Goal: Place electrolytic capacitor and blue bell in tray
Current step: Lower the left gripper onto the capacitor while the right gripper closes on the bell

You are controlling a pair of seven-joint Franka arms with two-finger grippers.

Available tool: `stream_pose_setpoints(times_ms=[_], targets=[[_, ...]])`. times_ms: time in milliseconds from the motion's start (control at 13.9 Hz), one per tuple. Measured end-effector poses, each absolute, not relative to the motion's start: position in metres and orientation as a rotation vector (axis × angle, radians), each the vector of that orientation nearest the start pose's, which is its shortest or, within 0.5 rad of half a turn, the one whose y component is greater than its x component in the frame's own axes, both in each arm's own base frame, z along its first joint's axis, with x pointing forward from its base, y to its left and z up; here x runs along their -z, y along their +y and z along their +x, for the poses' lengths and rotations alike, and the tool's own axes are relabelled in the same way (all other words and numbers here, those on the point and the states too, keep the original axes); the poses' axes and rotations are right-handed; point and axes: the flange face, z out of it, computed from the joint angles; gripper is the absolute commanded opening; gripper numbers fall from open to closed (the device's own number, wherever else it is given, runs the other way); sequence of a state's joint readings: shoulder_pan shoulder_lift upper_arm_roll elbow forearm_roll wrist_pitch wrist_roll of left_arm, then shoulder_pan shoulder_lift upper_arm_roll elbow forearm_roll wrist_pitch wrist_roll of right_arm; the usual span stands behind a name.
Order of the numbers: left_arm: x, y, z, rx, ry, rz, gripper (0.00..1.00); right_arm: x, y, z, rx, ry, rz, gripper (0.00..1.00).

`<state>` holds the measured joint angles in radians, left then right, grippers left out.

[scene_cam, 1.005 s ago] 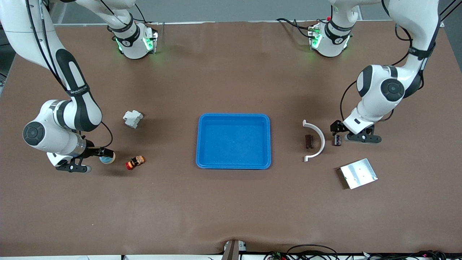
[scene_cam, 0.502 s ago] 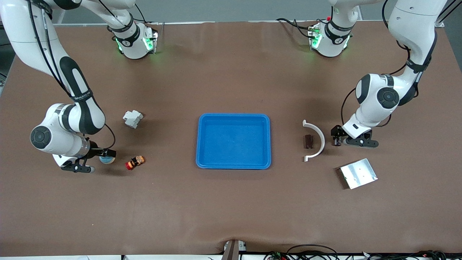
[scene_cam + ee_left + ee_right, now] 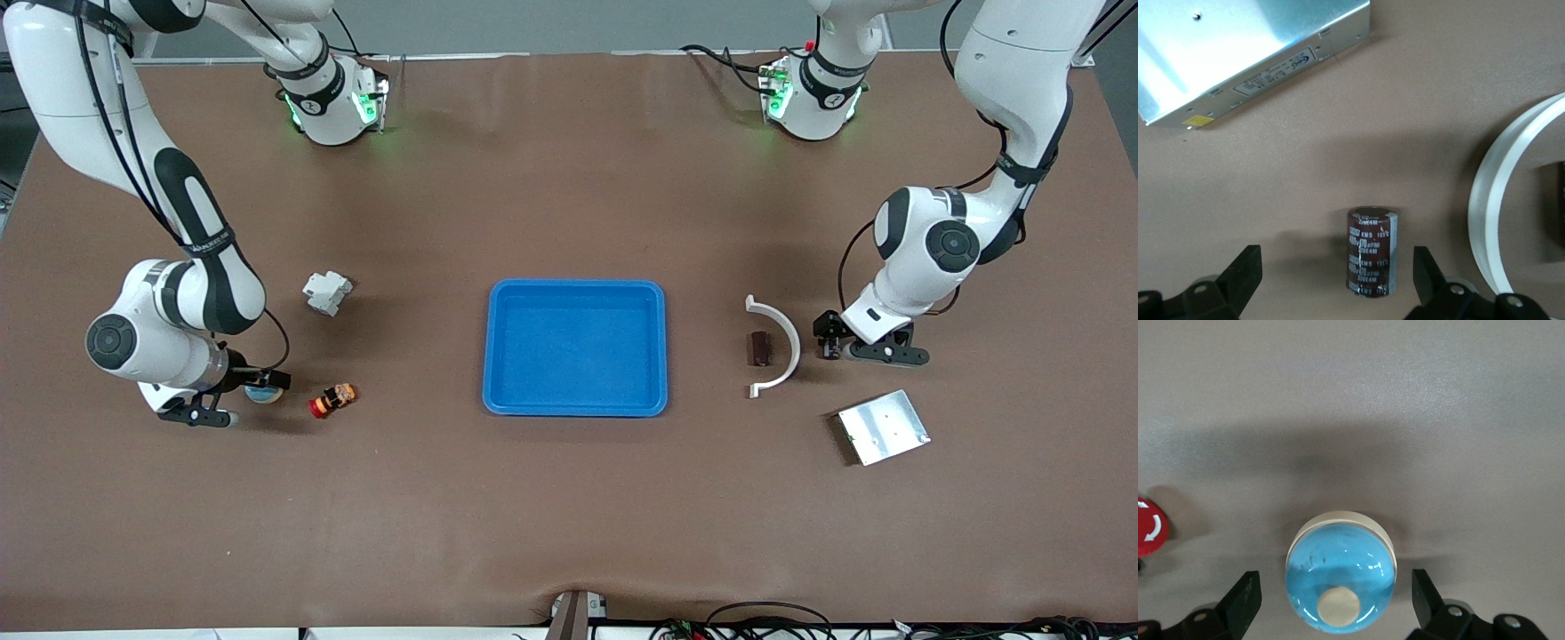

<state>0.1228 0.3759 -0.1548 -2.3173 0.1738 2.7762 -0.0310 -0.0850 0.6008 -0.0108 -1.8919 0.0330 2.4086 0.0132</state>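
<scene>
The electrolytic capacitor (image 3: 1370,251), a dark brown cylinder with white print, lies on the table between the spread fingers of my left gripper (image 3: 1336,270), untouched. In the front view that left gripper (image 3: 833,345) is low on the table at the left arm's end and hides most of the capacitor. The blue bell (image 3: 1340,577), a glossy blue dome with a cream knob and base, sits between the open fingers of my right gripper (image 3: 1336,593), with gaps on both sides. The right gripper (image 3: 258,388) is low at the bell (image 3: 264,392). The bright-blue tray (image 3: 576,348) lies empty mid-table.
A white curved strip (image 3: 778,342) and a small brown block (image 3: 758,348) lie between the tray and the left gripper. A silver metal plate (image 3: 883,427) lies nearer the front camera. A red-capped button (image 3: 332,400) sits beside the bell, and a white component (image 3: 326,292) lies farther back.
Both arms have sunk lower, bringing each gripper down around its object. The fingers have stayed open, and neither the capacitor nor the bell has moved.
</scene>
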Motion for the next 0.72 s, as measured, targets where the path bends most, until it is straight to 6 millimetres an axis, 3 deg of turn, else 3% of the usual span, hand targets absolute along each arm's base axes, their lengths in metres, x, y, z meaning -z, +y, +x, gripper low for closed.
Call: stream_pose_setpoints(times_ms=[431, 502, 646, 718], targets=[[-0.1833, -0.0299, 0.5298, 0.140, 0.215, -3.127, 1.00, -0.1695, -0.0607, 0.6207, -0.114, 0.212, -3.115, 1.00], [-0.1819, -0.0302, 0.5297, 0.138, 0.215, -3.128, 0.85, -0.1695, -0.0607, 0.6208, -0.114, 0.212, -3.115, 1.00], [-0.1810, -0.0304, 0.5298, 0.136, 0.198, -3.130, 0.00, -0.1696, -0.0605, 0.6209, -0.114, 0.212, -3.115, 0.90], [-0.1810, -0.0304, 0.5298, 0.136, 0.173, -3.133, 0.00, -0.1698, -0.0605, 0.6210, -0.113, 0.213, -3.115, 0.86]])
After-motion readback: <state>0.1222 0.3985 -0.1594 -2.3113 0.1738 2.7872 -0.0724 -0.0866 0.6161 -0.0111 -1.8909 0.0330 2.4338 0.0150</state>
